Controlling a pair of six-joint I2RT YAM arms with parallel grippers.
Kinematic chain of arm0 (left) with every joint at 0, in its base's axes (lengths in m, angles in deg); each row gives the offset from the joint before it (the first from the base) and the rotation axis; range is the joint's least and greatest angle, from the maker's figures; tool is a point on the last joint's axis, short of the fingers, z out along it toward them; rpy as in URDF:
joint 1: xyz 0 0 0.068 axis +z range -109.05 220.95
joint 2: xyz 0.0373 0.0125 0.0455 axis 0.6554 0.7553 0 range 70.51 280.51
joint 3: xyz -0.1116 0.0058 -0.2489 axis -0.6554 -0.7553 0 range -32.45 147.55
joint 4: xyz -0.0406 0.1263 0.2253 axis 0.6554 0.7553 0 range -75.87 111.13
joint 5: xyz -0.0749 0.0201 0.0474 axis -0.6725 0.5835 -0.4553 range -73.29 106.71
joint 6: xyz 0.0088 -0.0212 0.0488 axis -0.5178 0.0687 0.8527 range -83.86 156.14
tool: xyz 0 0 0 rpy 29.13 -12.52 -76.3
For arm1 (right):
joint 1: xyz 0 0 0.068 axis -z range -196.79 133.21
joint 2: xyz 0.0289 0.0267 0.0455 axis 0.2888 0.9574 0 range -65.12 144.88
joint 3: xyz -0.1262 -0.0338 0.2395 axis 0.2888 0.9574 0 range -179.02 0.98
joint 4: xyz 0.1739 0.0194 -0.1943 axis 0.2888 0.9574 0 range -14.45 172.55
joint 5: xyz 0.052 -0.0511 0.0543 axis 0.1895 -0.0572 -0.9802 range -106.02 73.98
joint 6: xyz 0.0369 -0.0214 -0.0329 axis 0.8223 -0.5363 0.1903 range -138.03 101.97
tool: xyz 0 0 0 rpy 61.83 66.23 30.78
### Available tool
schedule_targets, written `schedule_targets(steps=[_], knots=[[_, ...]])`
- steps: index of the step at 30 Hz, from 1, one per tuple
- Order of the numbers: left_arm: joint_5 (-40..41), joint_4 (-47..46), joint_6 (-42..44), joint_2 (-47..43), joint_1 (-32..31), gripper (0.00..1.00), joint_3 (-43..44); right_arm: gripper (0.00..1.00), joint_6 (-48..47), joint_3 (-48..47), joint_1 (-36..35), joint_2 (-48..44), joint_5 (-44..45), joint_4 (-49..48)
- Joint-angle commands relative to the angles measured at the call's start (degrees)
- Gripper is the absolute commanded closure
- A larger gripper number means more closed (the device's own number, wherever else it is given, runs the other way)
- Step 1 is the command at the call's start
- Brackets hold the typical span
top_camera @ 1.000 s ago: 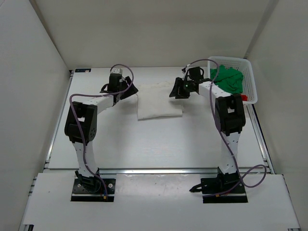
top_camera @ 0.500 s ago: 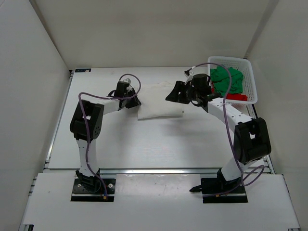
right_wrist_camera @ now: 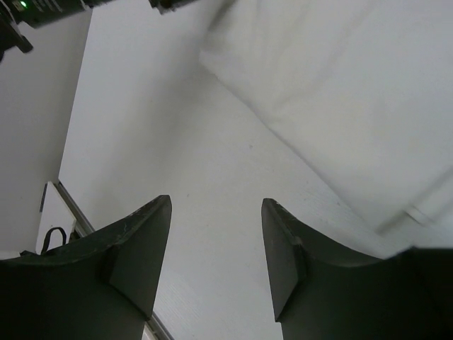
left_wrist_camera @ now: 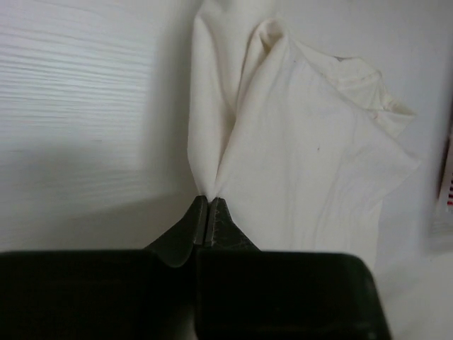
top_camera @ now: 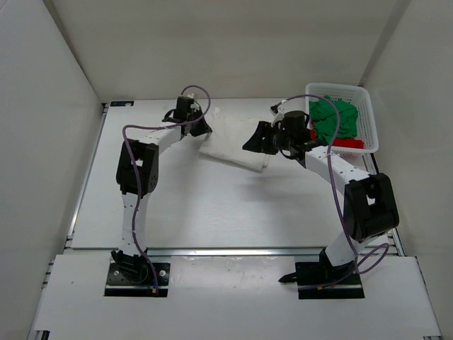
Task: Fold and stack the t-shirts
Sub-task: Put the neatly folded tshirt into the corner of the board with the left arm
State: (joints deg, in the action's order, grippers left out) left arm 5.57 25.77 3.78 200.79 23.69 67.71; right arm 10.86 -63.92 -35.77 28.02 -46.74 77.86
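Now your left tool has snapped shut on a pinch of the white cloth t-shirt. The shirt lies on the table left of the white plastic lattice basket and has skewed since the grip, dragged and turned as a whole. Your right tool, on the shirt's basket side, hangs open and empty. Inside the basket, the bright green t-shirt hides most of the red t-shirt. How many layers you pinch is unclear.

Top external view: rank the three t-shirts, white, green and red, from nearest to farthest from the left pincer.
1. The white t-shirt, mid-table, pinched in the left pincer itself.
2. The green t-shirt, in the basket at the far right.
3. The red t-shirt, at the same basket's near end, a little farther right.
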Motion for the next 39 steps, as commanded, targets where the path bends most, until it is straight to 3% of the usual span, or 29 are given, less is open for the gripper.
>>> schedule_targets(steps=[1,8,10,13,18,22,25,31,33,36,38,39], knots=[[2.34,1.73,0.37,-7.56,11.42,1.00,-2.74,0.48,-0.06,-0.31,0.61,1.77,-2.58,-4.50],[4.36,-7.58,-2.44,-19.43,30.50,1.00,-21.74,0.50,0.65,-1.19,-0.09,4.24,-6.37,-6.09],[3.58,-10.49,-4.72,-20.76,33.49,1.00,-27.89,0.50,0.91,-0.93,-0.62,4.41,-7.33,-6.96],[1.03,-12.79,-7.36,-18.49,37.19,1.00,-29.85,0.50,0.39,-0.93,-2.28,4.15,-7.78,-6.79],[2.88,-15.31,-11.66,-16.55,39.40,0.99,-32.12,0.50,-1.02,-1.10,-4.13,3.80,-6.98,-5.03],[0.51,-24.18,-22.29,-14.10,41.42,0.99,-36.70,0.50,-1.64,-1.63,-5.71,5.47,-6.55,-3.19],[1.02,-26.05,-26.52,-11.11,40.55,1.00,-34.51,0.50,-2.60,-1.98,-6.68,6.17,-5.85,-2.40],[3.93,-25.79,-26.88,-7.68,38.97,0.96,-25.72,0.50,-3.05,-3.30,-6.60,8.19,-5.93,-0.55],[4.46,-26.05,-25.74,-7.58,39.05,0.85,-24.75,0.49,-2.96,-3.73,-6.33,8.72,-5.76,-0.81],[3.94,-28.67,-24.68,-10.12,38.79,0.53,-28.08,0.48,-2.25,-3.91,-5.89,9.16,-6.02,-0.55],[3.66,-30.18,-24.51,-12.05,38.88,0.17,-31.85,0.33,-1.64,-3.65,-5.54,8.81,-5.15,-0.99],[3.23,-30.53,-24.16,-13.72,38.53,0.07,-32.48,0.16,-1.99,-3.22,-5.80,8.11,-4.36,-1.07]])
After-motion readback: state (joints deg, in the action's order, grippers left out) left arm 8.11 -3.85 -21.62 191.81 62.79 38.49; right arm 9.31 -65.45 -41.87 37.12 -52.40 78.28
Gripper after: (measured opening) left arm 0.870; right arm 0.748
